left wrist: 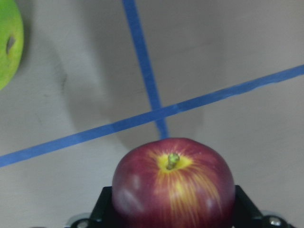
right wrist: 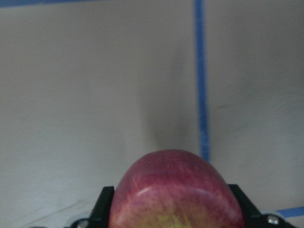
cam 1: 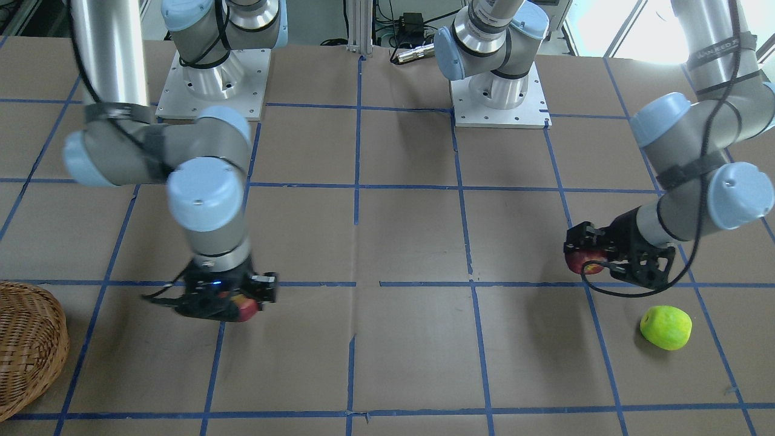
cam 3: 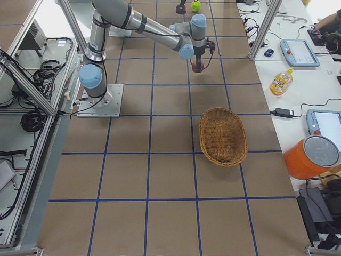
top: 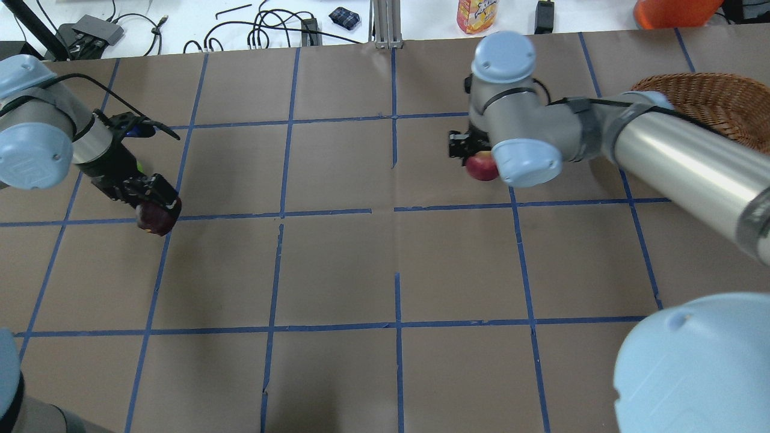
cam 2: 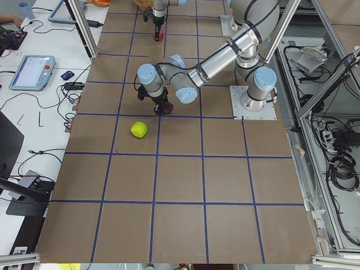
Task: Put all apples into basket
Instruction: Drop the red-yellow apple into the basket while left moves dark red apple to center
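Closest, the maroon apple [left wrist: 173,185] sits clamped in the left end effector [top: 156,210], the red-and-yellow apple [right wrist: 175,185] in the right end effector [right wrist: 173,211]. The green apple [cam 1: 666,327] lies on the table [cam 1: 412,339], far from the basket [cam 3: 224,138].

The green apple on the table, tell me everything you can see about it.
The yellow-green apple is round and bright, with dull, faintly mottled skin; the left wrist view shows a small dark dimple on it. It lies loose on the brown paper-covered table, inside a square of the blue tape grid, off the lines. Nothing touches it. The left gripper, shut on a dark red apple, is close beside it but apart. The wicker basket stands far off toward the table's other end.
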Robot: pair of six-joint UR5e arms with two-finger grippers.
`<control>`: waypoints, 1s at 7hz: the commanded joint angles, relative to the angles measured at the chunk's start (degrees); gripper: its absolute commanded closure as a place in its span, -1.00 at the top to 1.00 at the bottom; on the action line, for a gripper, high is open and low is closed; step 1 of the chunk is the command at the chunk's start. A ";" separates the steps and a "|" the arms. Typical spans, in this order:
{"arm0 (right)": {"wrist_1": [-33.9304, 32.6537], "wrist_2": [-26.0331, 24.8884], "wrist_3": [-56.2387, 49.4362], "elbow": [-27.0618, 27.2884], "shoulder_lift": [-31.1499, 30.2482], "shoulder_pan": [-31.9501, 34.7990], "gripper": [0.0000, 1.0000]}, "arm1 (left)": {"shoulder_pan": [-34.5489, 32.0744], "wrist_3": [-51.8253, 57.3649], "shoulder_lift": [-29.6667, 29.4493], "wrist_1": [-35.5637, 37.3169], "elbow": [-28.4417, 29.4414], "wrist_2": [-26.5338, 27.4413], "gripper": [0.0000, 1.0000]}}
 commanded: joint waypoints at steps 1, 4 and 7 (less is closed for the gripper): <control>0.85 3.31 -19.93 -1.46 -0.99 -19.27 -0.40 | -16.11 -23.54 1.25 0.47 -0.92 -2.40 -1.00; 2.26 4.75 -26.32 -6.21 1.20 -25.85 -0.15 | -36.37 -59.43 -3.12 18.27 -0.49 -4.49 -1.00; 0.41 4.48 -27.12 -8.59 1.64 -26.21 1.00 | -41.24 -64.25 -9.01 29.33 -1.36 -3.91 0.98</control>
